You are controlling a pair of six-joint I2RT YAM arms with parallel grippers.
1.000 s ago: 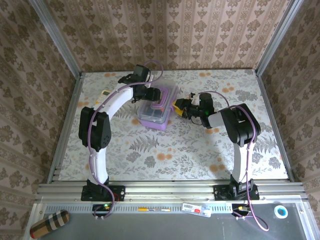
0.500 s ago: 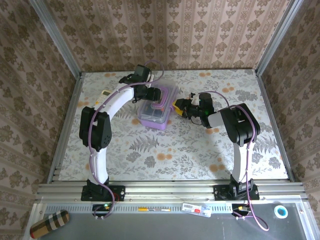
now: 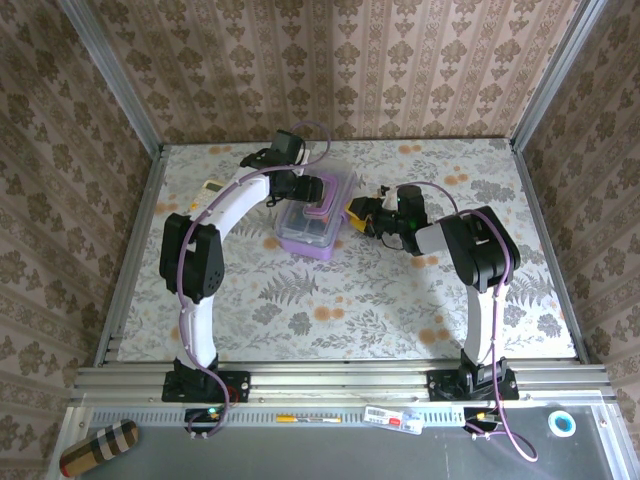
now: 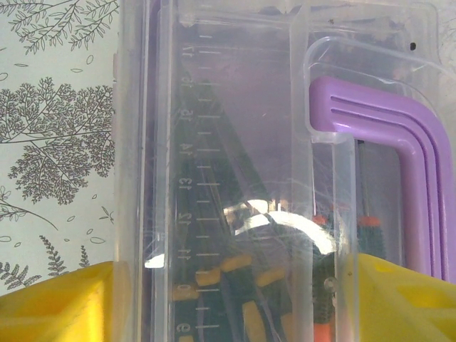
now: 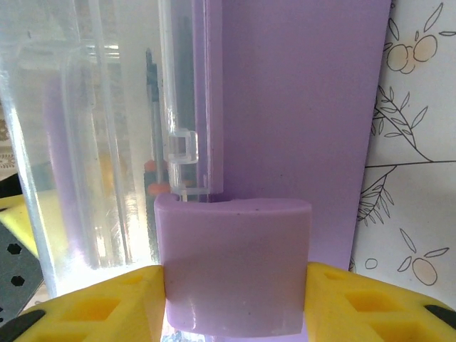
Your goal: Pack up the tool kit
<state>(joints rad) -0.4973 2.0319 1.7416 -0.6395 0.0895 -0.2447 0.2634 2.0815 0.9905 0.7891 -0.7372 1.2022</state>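
Clear lid clamped by the left gripper, the purple latch pinched in the right gripper is best pressed squarely.

Spreading flat under a pale leaf-and-flower print: table. Resting directly on it near the far middle: purple case with clear lid. Lying by the far left edge: small yellowish object.
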